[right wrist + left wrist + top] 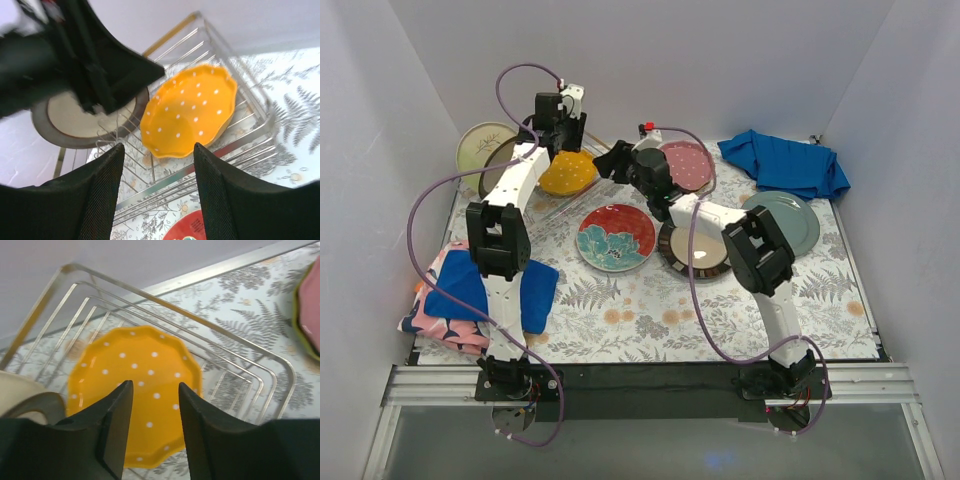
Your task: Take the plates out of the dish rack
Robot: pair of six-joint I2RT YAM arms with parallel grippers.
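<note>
The orange dotted plate (568,172) leans in the silver wire dish rack (548,207) at the back left. My left gripper (563,125) is open and empty just above it; the plate (135,390) shows between its fingers, with the rack wires (240,360) around it. My right gripper (616,160) is open and empty to the right of the rack, facing the plate (192,112) and the rack (250,135). A cream sprig plate (482,143) and a dark-rimmed plate (503,155) stand at the rack's left end.
On the table lie a teal-red floral plate (616,237), a dark-rimmed glossy plate (695,248), a grey-teal plate (785,220), and a pink plate on a lime-green one (687,165). Blue cloths lie at the back right (785,165) and front left (480,285). White walls enclose the table.
</note>
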